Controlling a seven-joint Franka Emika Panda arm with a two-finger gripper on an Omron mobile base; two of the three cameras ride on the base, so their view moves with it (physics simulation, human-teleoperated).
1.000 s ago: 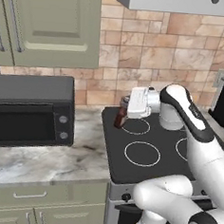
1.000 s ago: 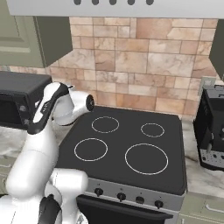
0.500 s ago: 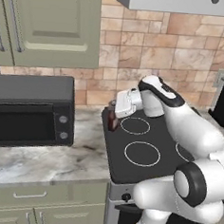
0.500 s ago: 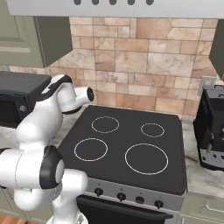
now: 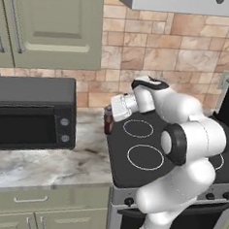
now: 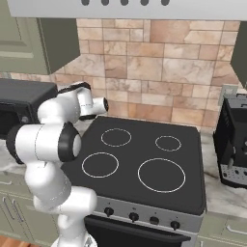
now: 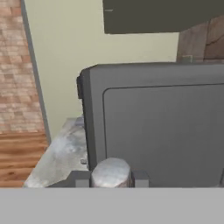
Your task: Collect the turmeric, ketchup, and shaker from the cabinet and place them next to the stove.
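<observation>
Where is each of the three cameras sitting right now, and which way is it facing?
Left base view: behind the arm's left, looking over the stove and microwave; arm rises lower right, gripper by a dark bottle.
Right base view: behind its right, facing the same stove and brick wall; arm lower left.
Hand view: on the hand, facing the microwave's side; fingertips clamp a grey shaker.
Both base views share stove, microwave, arm.

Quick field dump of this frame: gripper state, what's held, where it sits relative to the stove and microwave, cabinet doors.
gripper: shut on the shaker
shaker: pale grey, rounded top, between the fingertips
gripper position: over the counter, at the stove's left edge
stove: black cooktop, burners bare
microwave: on the counter, left of the gripper
dark bottle-like item: beside the stove's left edge, partly hidden, identity unclear
cabinet: doors closed in the left base view
</observation>
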